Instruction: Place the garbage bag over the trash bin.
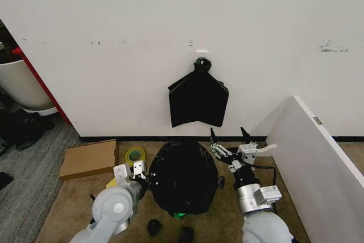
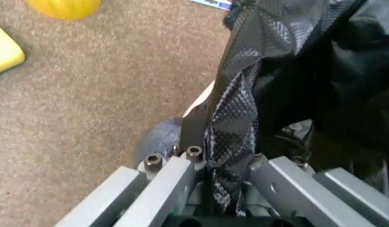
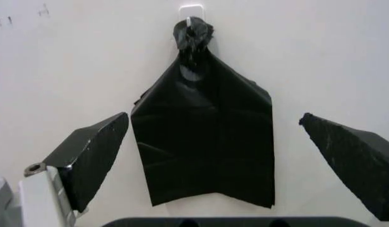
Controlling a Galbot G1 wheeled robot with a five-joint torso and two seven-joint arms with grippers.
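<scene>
The left gripper (image 1: pixel 138 170) sits low at the left flank of the bagged pail, its fingers closed on a fold of the thin, crinkly, slightly shiny black plastic garbage bag (image 1: pixel 183 177). In the left wrist view the plastic (image 2: pixel 235 113) runs straight down between the grey metal fingers (image 2: pixel 166 182) and is pinched there, above brown carpet floor (image 2: pixel 87 94).

The right gripper (image 1: pixel 229 136) is raised at the right side of the bag, its two black pointed fingers spread wide and holding nothing. In the right wrist view those fingers (image 3: pixel 93 153) stand far apart, facing the white wall (image 3: pixel 68 56).

The garbage bag bulges as a dark rounded mass on the floor between the two arms. The round cream-white plastic trash bin itself cannot be made out beneath it, apart from a pale sliver (image 2: pixel 204 99) beside the plastic in the left wrist view that may be its rim.

On the wall behind, a flat squarish black bundle (image 1: pixel 198 99) gathered to a top knot hangs from a small white hook (image 3: pixel 191 9). A roll of yellow tape (image 1: pixel 135 155) and a flat brown cardboard piece (image 1: pixel 89 159) lie on the carpet left of the bag. Two small black lumps (image 1: pixel 154 227) rest near the robot's base. A large white board (image 1: pixel 318 166) leans at the right.
</scene>
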